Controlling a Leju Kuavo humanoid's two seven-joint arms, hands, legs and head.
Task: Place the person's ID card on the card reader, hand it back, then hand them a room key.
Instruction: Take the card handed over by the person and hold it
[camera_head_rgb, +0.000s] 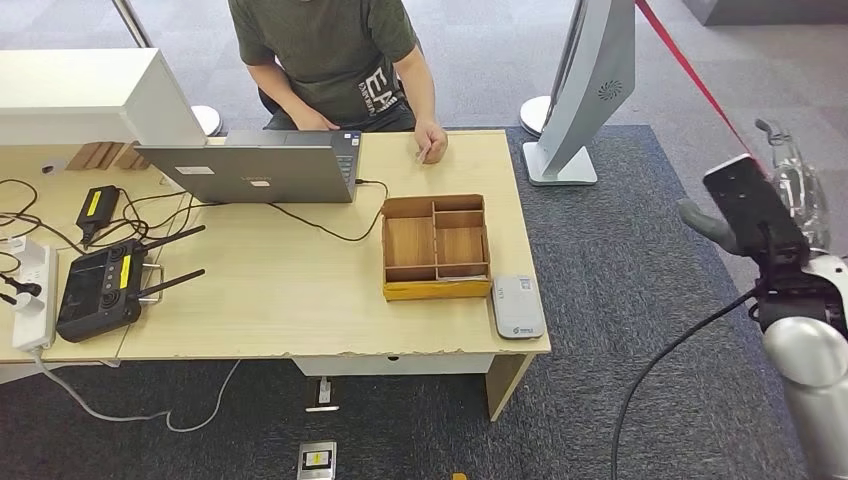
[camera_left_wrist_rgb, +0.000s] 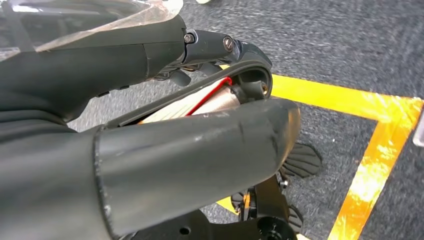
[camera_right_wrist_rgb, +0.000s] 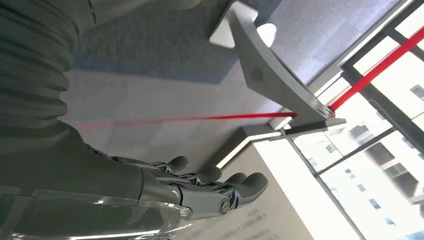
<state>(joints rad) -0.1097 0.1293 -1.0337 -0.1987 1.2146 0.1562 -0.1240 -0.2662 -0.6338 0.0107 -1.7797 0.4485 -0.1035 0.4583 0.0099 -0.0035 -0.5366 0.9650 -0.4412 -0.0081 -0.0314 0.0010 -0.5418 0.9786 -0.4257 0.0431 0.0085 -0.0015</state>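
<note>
The right hand (camera_head_rgb: 745, 215) hangs raised off the table's (camera_head_rgb: 300, 300) right side, fingers straight and apart, holding nothing. The card reader (camera_head_rgb: 518, 306) lies well apart, on the table's near right corner beside the wooden tray (camera_head_rgb: 436, 246). The left hand (camera_left_wrist_rgb: 150, 125) has its thumb and fingers open, holding nothing.

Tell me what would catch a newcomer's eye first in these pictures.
First, the raised right hand at the right edge of the head view, away from the desk, holding nothing. Then the wooden tray with compartments on the desk, a grey card reader beside it at the corner. Behind the desk sits a person, one hand by a laptop.
</note>
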